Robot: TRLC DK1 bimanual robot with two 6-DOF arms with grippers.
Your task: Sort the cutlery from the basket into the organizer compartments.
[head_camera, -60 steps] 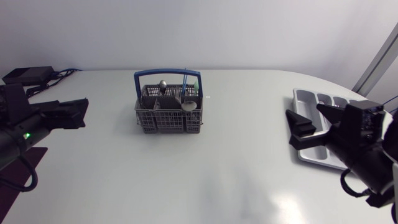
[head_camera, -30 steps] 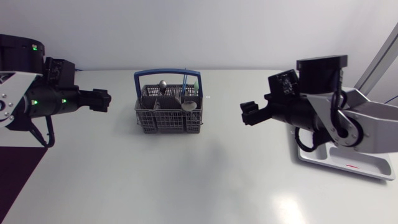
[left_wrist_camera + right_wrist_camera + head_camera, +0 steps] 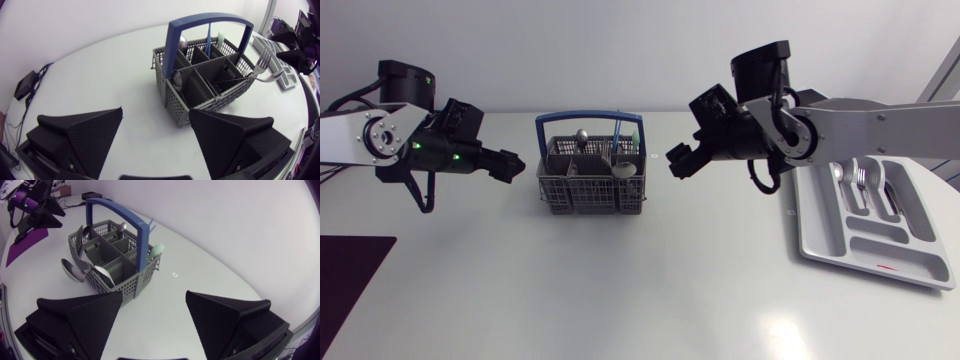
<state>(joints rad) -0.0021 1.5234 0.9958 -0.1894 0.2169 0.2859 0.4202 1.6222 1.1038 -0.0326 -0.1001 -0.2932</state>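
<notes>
Cutlery [image 3: 582,135] stands heads-up in the basket [image 3: 590,190], mid-table; the organizer [image 3: 820,235] lies at your right. Left gripper [image 3: 512,166] and right gripper [image 3: 678,164] flank the basket, fingers apart, nothing held. Expect light, stiff, slick metal (thin too): pinch the spoon [image 3: 626,170] at its neck.

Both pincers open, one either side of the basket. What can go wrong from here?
1. The left pincer and right pincer flank the basket; reaching in together, they may collide.
2. The blue handle arches over the compartments; wide-open pincers could snag it.
3. A fork and spoons lean past the rim; a bump might knock them out.
</notes>
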